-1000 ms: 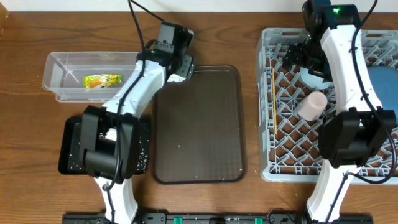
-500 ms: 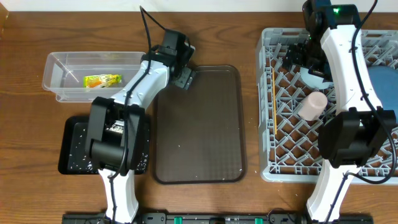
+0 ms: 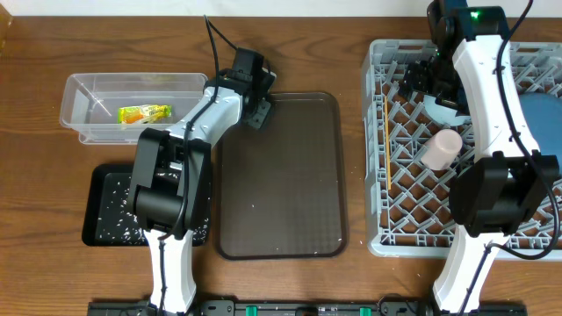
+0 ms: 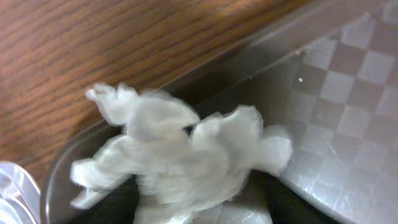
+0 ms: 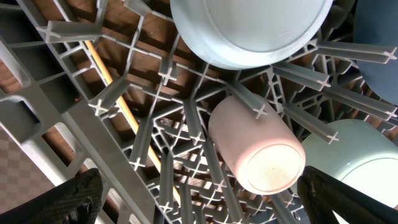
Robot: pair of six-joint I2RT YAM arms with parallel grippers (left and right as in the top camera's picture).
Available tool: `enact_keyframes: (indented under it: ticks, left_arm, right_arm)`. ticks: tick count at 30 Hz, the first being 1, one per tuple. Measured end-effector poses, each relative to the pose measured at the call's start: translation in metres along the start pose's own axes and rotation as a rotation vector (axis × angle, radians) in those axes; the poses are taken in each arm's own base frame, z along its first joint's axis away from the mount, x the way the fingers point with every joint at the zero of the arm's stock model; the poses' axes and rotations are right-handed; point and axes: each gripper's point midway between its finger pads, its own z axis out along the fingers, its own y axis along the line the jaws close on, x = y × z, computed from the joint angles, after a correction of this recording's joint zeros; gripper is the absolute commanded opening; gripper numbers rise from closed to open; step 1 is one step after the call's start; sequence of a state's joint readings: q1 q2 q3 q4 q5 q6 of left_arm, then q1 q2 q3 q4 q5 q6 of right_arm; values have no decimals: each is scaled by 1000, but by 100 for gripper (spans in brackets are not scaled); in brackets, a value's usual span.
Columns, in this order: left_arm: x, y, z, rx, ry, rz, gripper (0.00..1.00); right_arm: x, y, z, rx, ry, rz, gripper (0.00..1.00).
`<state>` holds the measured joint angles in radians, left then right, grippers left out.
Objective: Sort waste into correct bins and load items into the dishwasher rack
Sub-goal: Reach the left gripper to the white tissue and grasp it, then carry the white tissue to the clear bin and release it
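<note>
At the near left edge of the table, the black tray is lying flat with loose white rice grains speckling its floor, and the left arm is crossing over its right half. Beside it, the brown serving tray is taking up the middle of the table. On the right, the dishwasher rack is holding the items. The pink cup is lying on its side among the pegs, and the wooden stick is running lengthwise near the rack's left wall. A light-blue bowl is sitting just beyond the cup, a pale-green bowl is resting close beside it, and the dark-blue dish is filling the rack's right side.

The right gripper is hovering over the cup with its fingers spread wide and nothing between them.

Farther back, the left gripper is hanging over the far left corner of the serving tray. In the left wrist view the crumpled white tissue is blurred. It appears to be lying between the still-open fingers, in the tray's corner.

At the far left, the clear tub is standing just beside that corner, with the snack wrapper lying inside it.
</note>
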<state>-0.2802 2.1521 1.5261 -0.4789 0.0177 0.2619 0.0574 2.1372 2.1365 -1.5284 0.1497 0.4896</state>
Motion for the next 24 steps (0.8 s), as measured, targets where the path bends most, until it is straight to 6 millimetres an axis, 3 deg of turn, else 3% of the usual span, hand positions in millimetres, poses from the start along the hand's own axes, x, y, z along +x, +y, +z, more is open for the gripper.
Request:
enact_keyframes:
  ticks: [4,11,14,17,20,24]
  left_arm:
    - [2,0,0,-2,7,1,6]
    - [4,-7,-3,4,20,12,6]
    - [-5,-14,-17,5,-9,3,6]
    - [-28,-15,-48,0,-107,-38,6]
    - [-58,0,-96,-14,-255,-143,6]
    - [-74,47,-158,-46,-415,-370,6]
  right_arm:
    - [0,0,0,0,0,0,99]
    - [0,0,0,0,0,0,99]
    - [0,0,0,0,0,0,99]
    - [0,0,0,0,0,0,99]
    - [0,0,0,0,0,0,99]
    - [0,0,0,0,0,0,99]
